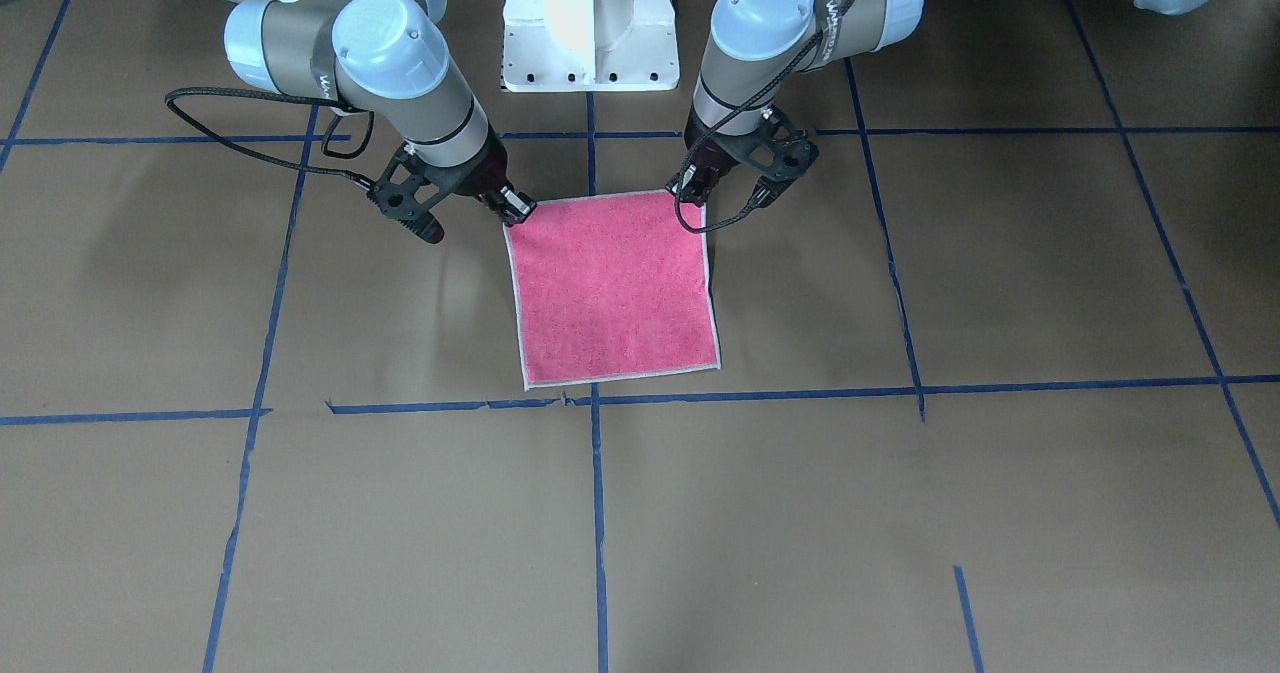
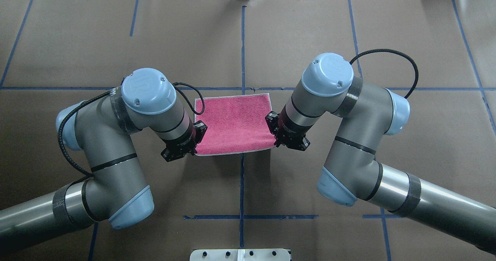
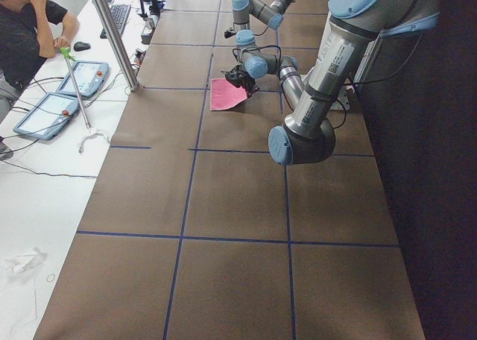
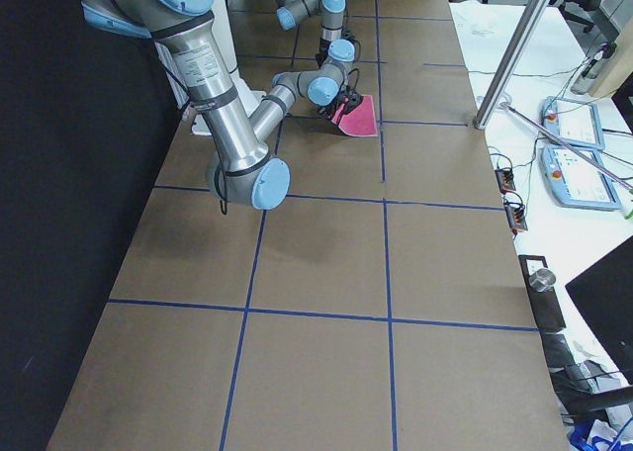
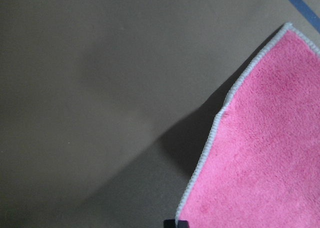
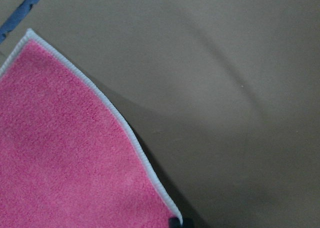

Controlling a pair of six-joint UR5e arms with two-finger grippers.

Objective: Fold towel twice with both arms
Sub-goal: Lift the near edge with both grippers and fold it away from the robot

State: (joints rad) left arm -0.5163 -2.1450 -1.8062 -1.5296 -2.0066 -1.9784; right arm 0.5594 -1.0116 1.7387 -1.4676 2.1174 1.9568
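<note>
The towel (image 1: 612, 288) shows its bright pink face up, with a whitish border. Its far edge lies on the brown table; the edge nearest the robot is held a little above the table and casts a shadow. My left gripper (image 1: 690, 191) is shut on one near corner, and my right gripper (image 1: 517, 210) is shut on the other. In the overhead view the towel (image 2: 232, 123) hangs between the left gripper (image 2: 193, 147) and the right gripper (image 2: 276, 142). The left wrist view shows the towel's edge (image 5: 260, 158), and the right wrist view shows the other edge (image 6: 60, 153). The grey face is hidden.
The white pedestal base (image 1: 590, 23) stands just behind the towel. Blue tape lines (image 1: 598, 513) mark the brown table into squares. An operator (image 3: 22, 27) sits at a white side desk with tablets (image 3: 52, 112), beside a metal pole (image 3: 112, 34).
</note>
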